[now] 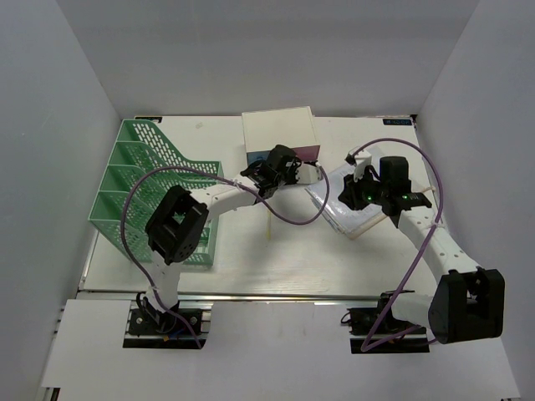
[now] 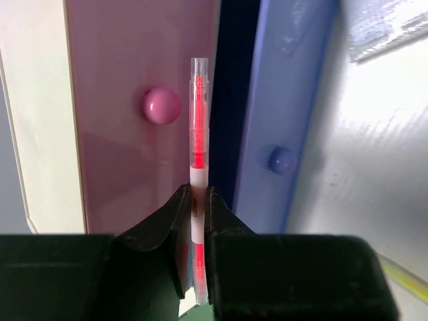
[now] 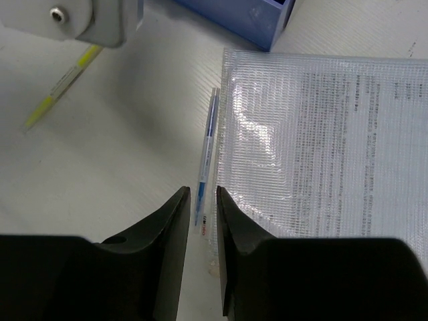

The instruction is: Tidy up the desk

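Observation:
The off-white desk (image 1: pixel 251 259) holds loose stationery. My left gripper (image 1: pixel 288 165) is at the front of the small drawer box and is shut on a red pen (image 2: pixel 198 120), which stands up out of the gripper (image 2: pixel 196 194) between the pink drawer (image 2: pixel 127 80) and the blue drawer (image 2: pixel 294 87). My right gripper (image 1: pixel 347 190) hangs low over the desk, open by a narrow gap. In the right wrist view its fingertips (image 3: pixel 179 200) straddle a blue pen (image 3: pixel 208 147) lying along the left edge of a mesh document pouch (image 3: pixel 328 140).
A green mesh file rack (image 1: pixel 150 192) stands at the left. The white drawer box (image 1: pixel 278 129) sits at the back centre. A yellow pen (image 3: pixel 60 87) lies on the desk left of the blue pen. Grey walls enclose the desk.

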Action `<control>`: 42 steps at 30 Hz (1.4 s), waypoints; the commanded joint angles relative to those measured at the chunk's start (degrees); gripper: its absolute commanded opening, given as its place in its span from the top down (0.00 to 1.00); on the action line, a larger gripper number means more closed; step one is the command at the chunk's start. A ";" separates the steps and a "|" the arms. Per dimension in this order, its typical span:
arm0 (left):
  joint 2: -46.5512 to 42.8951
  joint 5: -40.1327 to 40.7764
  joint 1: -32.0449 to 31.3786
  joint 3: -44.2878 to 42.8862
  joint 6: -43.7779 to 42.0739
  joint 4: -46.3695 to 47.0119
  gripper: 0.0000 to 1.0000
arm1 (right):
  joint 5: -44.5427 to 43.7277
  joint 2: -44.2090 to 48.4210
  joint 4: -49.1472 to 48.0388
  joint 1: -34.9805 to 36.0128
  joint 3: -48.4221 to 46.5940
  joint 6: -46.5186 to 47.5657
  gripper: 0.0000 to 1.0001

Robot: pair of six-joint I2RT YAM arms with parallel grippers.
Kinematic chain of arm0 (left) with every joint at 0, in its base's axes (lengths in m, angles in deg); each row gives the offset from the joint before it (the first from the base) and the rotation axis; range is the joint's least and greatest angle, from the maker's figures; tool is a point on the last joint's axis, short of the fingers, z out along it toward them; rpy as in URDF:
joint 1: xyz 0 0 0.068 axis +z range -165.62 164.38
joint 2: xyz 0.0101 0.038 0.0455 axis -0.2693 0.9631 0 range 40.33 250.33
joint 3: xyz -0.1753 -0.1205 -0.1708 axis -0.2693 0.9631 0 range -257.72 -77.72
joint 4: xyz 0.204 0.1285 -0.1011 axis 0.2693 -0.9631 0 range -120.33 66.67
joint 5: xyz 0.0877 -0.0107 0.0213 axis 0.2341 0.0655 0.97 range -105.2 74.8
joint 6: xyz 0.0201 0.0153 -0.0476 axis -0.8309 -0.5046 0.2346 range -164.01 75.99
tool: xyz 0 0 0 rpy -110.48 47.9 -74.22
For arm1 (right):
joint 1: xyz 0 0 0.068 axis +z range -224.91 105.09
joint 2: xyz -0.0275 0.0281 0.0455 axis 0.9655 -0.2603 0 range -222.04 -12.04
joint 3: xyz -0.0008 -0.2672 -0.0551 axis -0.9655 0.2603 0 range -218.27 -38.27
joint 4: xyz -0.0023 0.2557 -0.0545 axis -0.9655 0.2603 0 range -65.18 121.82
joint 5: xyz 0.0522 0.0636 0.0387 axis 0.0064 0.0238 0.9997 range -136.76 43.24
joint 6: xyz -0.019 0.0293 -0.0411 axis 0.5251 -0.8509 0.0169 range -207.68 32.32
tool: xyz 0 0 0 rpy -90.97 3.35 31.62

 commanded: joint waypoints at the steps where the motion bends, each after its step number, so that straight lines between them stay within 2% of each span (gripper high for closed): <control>1: 0.07 0.58 1.20 -2.06 0.19 4.02 1.00 | 0.07 1.12 -1.58 -0.20 0.37 0.25 0.71; 26: 0.42 -3.55 2.35 1.81 -2.63 8.86 0.96 | 0.25 0.33 -1.58 -0.29 0.46 0.43 0.71; 42: 0.60 -1.80 2.88 3.74 -2.71 11.15 0.77 | 0.34 0.41 -1.49 -0.29 0.46 0.60 0.71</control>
